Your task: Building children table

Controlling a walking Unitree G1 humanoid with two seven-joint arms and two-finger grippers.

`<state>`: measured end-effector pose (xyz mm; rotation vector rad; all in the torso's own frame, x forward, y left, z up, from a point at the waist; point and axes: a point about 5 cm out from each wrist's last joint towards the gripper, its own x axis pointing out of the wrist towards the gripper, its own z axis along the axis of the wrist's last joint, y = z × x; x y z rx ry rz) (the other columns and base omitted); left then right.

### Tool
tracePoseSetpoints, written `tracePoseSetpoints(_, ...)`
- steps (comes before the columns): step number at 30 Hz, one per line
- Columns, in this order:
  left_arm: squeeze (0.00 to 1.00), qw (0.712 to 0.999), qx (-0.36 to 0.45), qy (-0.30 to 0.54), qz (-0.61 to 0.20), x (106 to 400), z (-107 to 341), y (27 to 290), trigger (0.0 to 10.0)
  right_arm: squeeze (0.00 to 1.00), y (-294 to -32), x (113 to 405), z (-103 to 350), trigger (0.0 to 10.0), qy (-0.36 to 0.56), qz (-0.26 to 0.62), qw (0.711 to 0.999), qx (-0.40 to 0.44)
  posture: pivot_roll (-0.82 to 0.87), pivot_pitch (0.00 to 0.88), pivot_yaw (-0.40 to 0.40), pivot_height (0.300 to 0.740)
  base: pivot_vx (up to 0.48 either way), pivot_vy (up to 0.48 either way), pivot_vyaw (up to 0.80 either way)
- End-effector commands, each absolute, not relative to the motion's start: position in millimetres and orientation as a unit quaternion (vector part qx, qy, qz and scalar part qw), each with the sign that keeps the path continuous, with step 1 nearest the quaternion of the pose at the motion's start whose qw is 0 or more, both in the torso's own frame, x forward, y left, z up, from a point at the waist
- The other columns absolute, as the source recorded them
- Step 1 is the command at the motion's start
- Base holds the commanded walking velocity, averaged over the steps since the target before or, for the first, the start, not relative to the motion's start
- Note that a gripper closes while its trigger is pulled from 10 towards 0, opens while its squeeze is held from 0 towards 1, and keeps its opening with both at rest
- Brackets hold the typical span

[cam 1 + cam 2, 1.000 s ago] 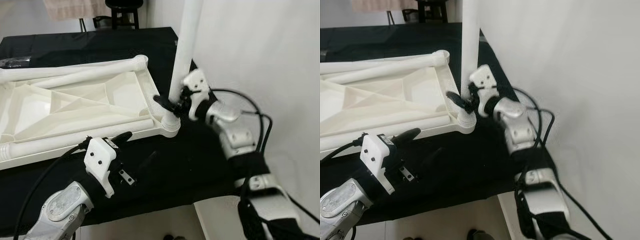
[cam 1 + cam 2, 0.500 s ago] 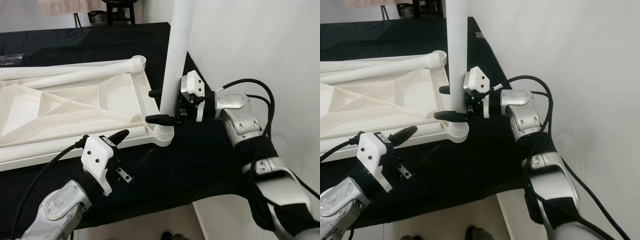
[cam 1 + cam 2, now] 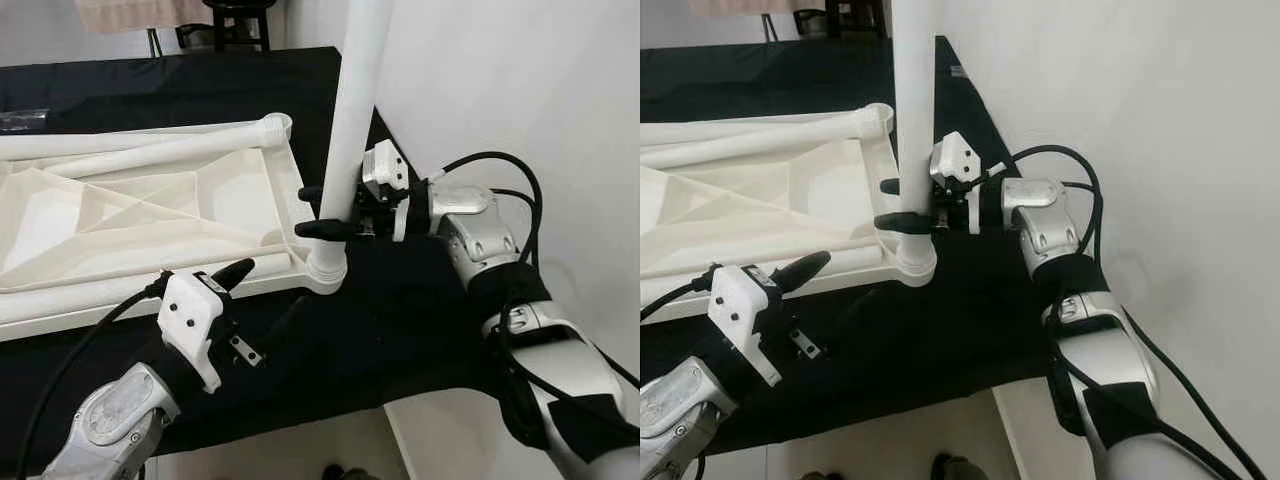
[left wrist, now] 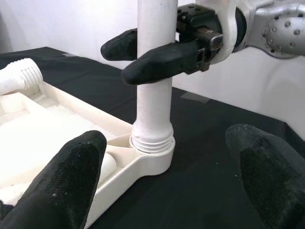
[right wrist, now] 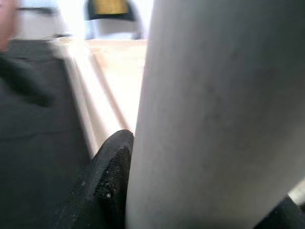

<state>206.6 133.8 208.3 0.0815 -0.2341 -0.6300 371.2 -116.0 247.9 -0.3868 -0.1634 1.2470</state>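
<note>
A white table top [image 3: 150, 210] lies upside down on the black cloth. One white leg [image 3: 350, 130] stands upright in its near right corner socket [image 3: 325, 275]. My right gripper [image 3: 330, 210] is shut on this leg just above the socket, one finger on each side. The right wrist view has the leg [image 5: 224, 109] pressed against a black finger [image 5: 105, 186]. My left gripper [image 3: 265, 292] hovers open just in front of the socket [image 4: 152, 143], touching nothing.
Two more white legs [image 3: 150, 155] lie across the table top, and one lies along its front edge [image 3: 120, 290]. A white wall [image 3: 520, 90] rises close on the right. The cloth-covered surface ends near me [image 3: 330, 400]. A dark stool [image 3: 240, 20] stands behind.
My right gripper swung from a tilted pose at the leg's base to level, then shut on the leg above the socket. The left gripper hardly moved.
</note>
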Motion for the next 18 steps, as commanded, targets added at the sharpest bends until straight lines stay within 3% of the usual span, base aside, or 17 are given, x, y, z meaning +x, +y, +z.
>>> tracePoseSetpoints(1, 0.00, 0.941, 0.035, -0.106, -0.319, 201.7, 206.1, 131.5, 10.0, 0.00, -136.7, 372.5, 193.7, 0.0, 0.031, 0.471, 0.861, -0.187, 0.08, 0.243, -0.118, 0.740, 0.000, 0.000, 0.00)
tracePoseSetpoints(2, 0.00, 0.941, 0.034, -0.105, -0.319, 201.5, 205.8, 132.0, 10.0, 0.00, -138.5, 376.0, 184.3, 0.0, 0.016, 0.338, 0.928, -0.155, 0.08, 0.243, -0.118, 0.740, 0.000, 0.000, 0.00)
tracePoseSetpoints(3, 0.00, 0.942, 0.034, -0.104, -0.318, 201.4, 205.6, 132.3, 10.0, 0.00, -142.5, 376.8, 178.6, 0.0, 0.009, 0.236, 0.963, -0.131, 0.08, 0.243, -0.118, 0.740, 0.000, 0.000, 0.00)
tracePoseSetpoints(5, 0.00, 0.942, 0.034, -0.104, -0.318, 201.4, 205.6, 132.3, 10.0, 0.00, -142.5, 376.8, 178.6, 0.0, 0.009, 0.236, 0.963, -0.131, 0.08, 0.243, -0.118, 0.740, 0.000, 0.000, 0.00)
tracePoseSetpoints(7, 0.00, 0.941, 0.028, -0.102, -0.321, 201.9, 206.3, 134.0, 10.0, 0.00, -122.4, 335.1, 141.3, 0.0, 0.063, 0.224, 0.967, -0.105, 0.06, 0.262, -0.092, 0.740, 0.000, 0.000, 0.00)
tracePoseSetpoints(9, 0.00, 0.941, 0.025, -0.101, -0.323, 202.2, 206.2, 133.5, 10.0, 0.00, -109.9, 322.7, 137.9, 0.0, 0.067, 0.246, 0.962, -0.102, 0.05, 0.251, -0.086, 0.740, 0.000, 0.000, 0.00)
tracePoseSetpoints(16, 0.00, 0.939, 0.025, -0.102, -0.326, 204.4, 206.2, 132.2, 10.0, 0.00, -95.7, 331.5, 148.8, 0.0, 0.043, 0.257, 0.960, -0.105, 0.07, 0.241, -0.090, 0.740, 0.000, 0.000, 0.00)
tracePoseSetpoints(17, 0.00, 0.940, 0.027, -0.105, -0.323, 205.1, 207.1, 133.2, 10.0, 0.00, -95.0, 335.5, 158.1, 10.0, 0.037, 0.252, 0.961, -0.108, 0.07, 0.233, -0.095, 0.740, 0.000, 0.000, 0.00)
tracePoseSetpoints(18, 0.00, 0.940, 0.027, -0.106, -0.322, 205.4, 207.3, 133.7, 10.0, 0.00, -94.9, 337.0, 162.0, 10.0, 0.033, 0.252, 0.961, -0.108, 0.07, 0.233, -0.095, 0.740, 0.000, 0.000, 0.00)
